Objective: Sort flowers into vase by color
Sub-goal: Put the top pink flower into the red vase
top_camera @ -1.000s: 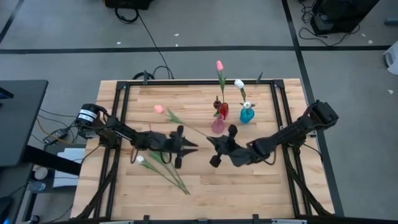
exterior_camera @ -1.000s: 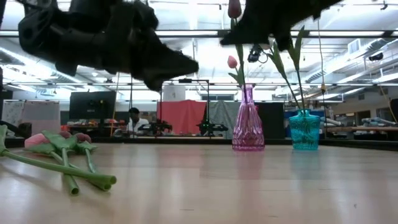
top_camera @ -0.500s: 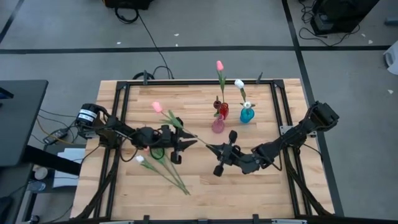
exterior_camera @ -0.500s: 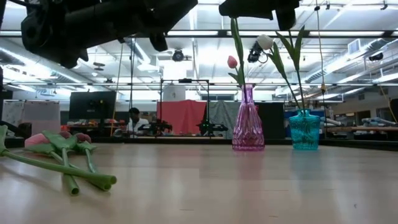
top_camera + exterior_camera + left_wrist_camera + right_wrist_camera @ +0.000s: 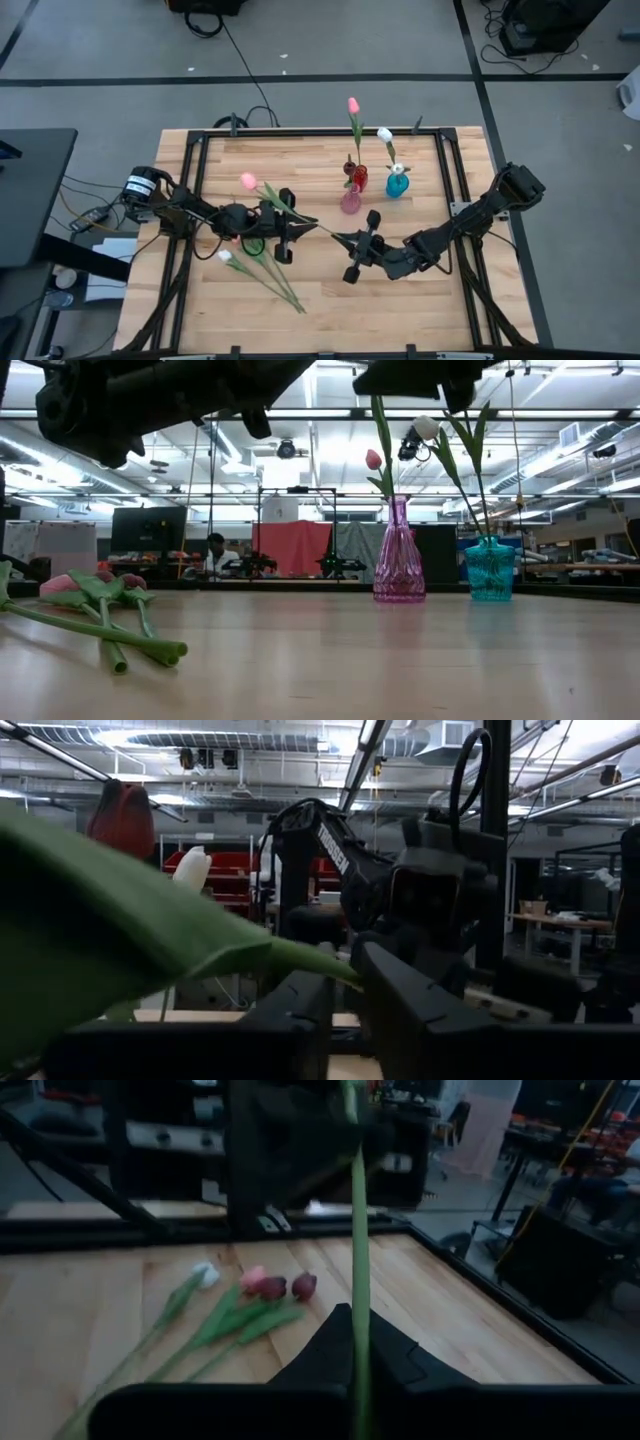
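Over wooden table [image 5: 420, 300], right gripper pinches pink tulip [image 5: 248, 181] stem, left closing on it

A blurred green leaf [image 5: 110, 920] hides the left gripper's [image 5: 345, 982] surroundings.

Overhead ceiling strip lights [image 5: 300, 412] are lighting everything evenly and glaring a bit up top; the leaf [image 5: 110, 920] is blurring out at left, and the table [image 5: 400, 290] is catching only soft shadows.

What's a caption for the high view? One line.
Right gripper holds one pink tulip mid-table as the left closes on its stem.
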